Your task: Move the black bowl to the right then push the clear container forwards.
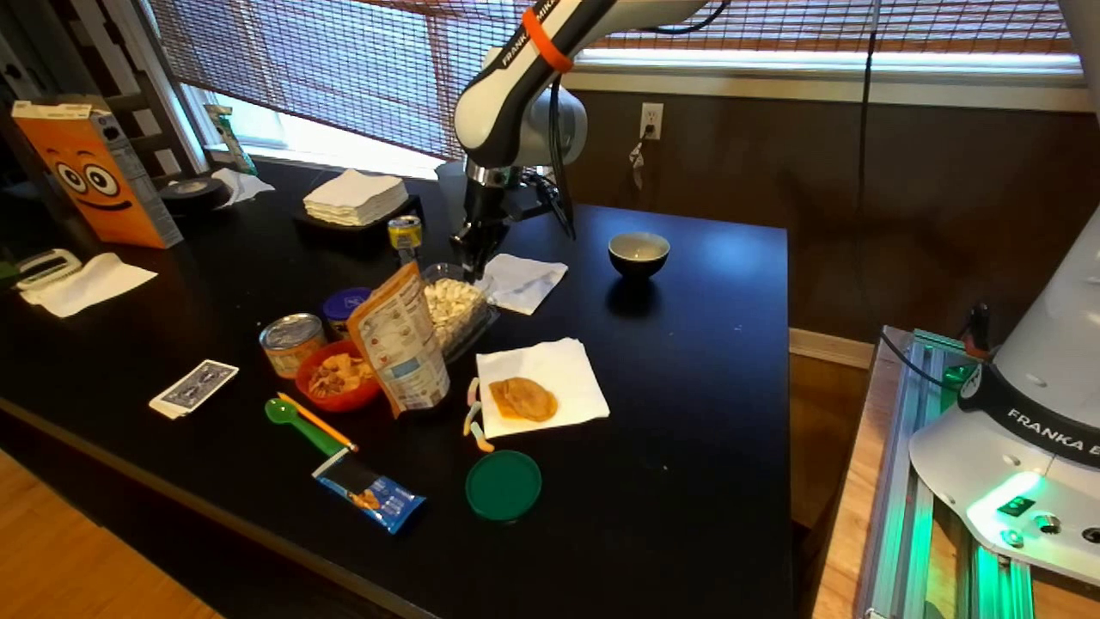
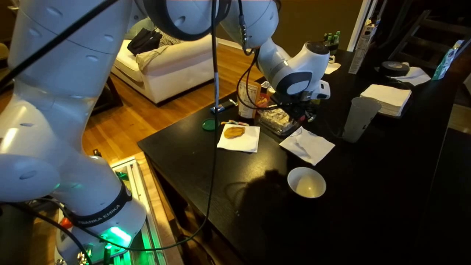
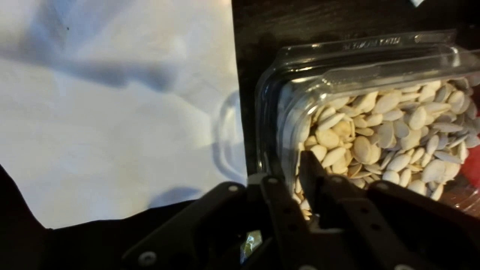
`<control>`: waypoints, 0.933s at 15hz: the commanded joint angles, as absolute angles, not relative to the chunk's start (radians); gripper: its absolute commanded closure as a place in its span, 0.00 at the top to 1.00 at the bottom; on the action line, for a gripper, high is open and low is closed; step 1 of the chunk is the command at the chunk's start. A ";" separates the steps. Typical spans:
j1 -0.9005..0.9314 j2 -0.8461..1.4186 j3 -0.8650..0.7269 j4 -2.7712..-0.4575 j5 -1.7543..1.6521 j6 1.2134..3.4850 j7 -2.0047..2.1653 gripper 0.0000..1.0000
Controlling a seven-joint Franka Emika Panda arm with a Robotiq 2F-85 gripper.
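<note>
A white Franka arm (image 1: 490, 112) arches outward, wrist (image 2: 300, 82) bent, dark claw (image 3: 283, 167) angled downward, its fingers (image 3: 314, 170) slightly parted.

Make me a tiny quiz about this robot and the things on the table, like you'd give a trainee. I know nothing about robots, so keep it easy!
1. True or false: the black bowl is standing upside down.
2. Multiple choice: what is inside the clear container? A) playing cards; B) pale seeds; C) pencils.
3. Complete the sentence: in the wrist view, the tips of the claw are at the edge of the ...

Key:
1. False; its open side faces up.
2. B.
3. clear container.
</note>
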State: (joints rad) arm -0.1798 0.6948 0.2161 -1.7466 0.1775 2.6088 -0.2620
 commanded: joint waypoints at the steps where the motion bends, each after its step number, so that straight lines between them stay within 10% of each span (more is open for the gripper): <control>1: -0.193 0.700 0.228 -1.738 0.210 2.574 -0.301 0.03; 14: -0.243 0.633 0.218 -1.867 0.268 2.609 -0.300 0.01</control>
State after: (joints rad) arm -0.2141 0.6753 0.2135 -1.7819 0.2200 2.5965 -0.2674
